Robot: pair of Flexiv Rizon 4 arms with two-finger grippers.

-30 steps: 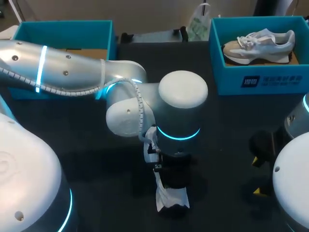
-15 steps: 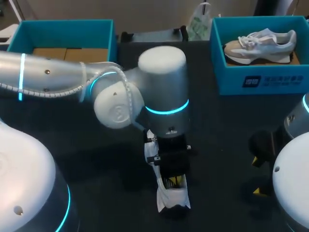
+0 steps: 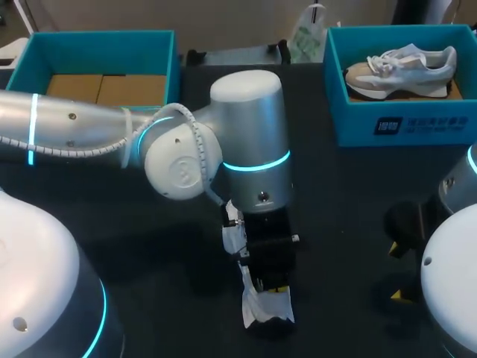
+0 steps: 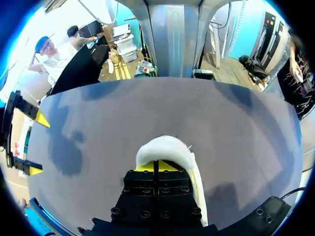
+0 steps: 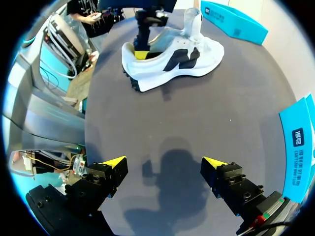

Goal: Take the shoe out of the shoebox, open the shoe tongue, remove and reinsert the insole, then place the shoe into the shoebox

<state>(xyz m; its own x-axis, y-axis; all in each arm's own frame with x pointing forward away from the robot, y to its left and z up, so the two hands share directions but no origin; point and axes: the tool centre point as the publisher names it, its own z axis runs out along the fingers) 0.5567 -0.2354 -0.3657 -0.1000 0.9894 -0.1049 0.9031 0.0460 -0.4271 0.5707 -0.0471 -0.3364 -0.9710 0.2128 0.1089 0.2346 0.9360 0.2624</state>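
A white shoe [image 5: 182,61] with a dark side mark stands on the black table, out of its box. In the head view only its heel [image 3: 268,309] and part of its white upper show under my left arm. My left gripper [image 3: 270,287] points down into the heel opening, and its yellow tips [image 4: 157,166] are pressed together just inside the white collar [image 4: 165,146]. What they pinch is hidden. From the right wrist view the left gripper [image 5: 141,53] stands in the shoe's rear. My right gripper [image 5: 165,162] hangs open over bare table, well short of the shoe, with nothing between its fingers.
A teal shoebox [image 3: 402,123] at the far right holds a second, beige and white shoe [image 3: 402,67]. Another teal shoebox [image 3: 97,37] at the far left shows only its cardboard floor. My right gripper [image 3: 397,272] sits at the right edge.
My left arm's elbow and wrist have swung back and left, uncovering the gripper body above the shoe. The gripper stays in the heel opening. The right arm has not moved.
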